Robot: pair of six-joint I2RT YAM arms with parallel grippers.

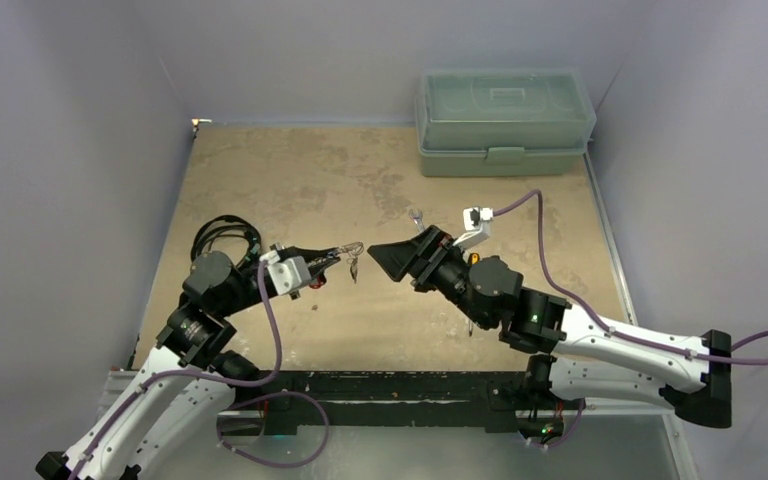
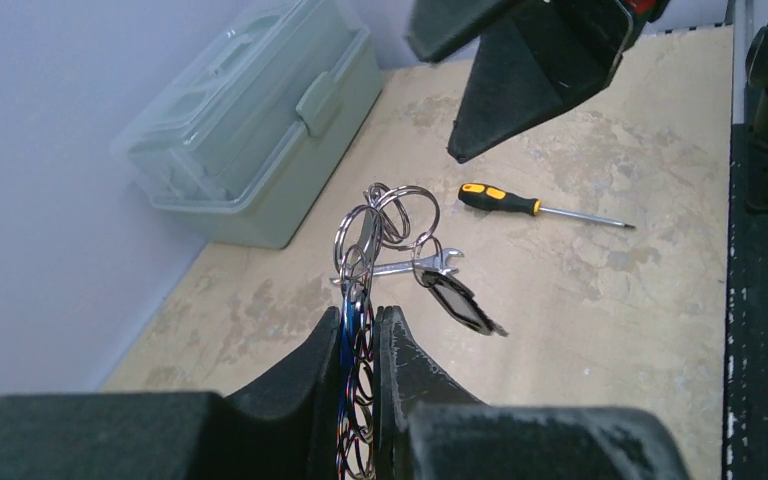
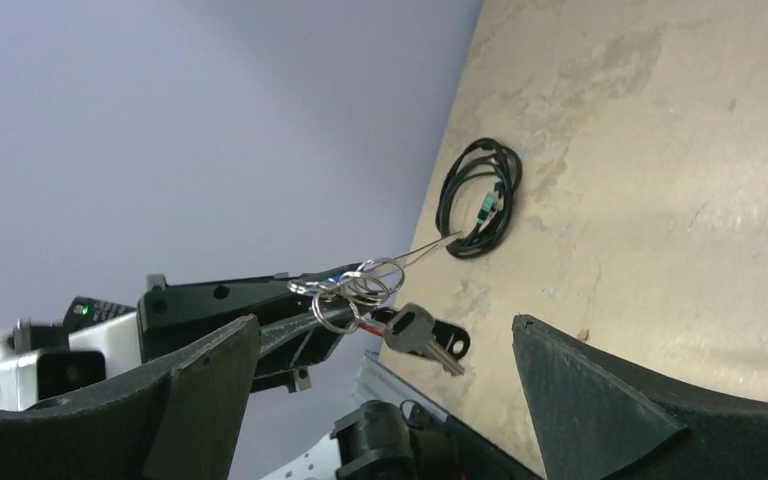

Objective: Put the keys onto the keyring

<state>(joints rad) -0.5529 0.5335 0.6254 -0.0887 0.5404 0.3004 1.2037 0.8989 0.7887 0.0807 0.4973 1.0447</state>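
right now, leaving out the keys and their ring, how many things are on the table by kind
box: 1
screwdriver: 1
wrench: 1
coiled cable: 1
total: 4

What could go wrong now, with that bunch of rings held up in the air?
1. The left end effector holds the bunch with only the end rings sticking out, so a nudge might twist them.
2. The black key dangles freely from the rings. The open right end effector facing it might bump it and set it swinging.
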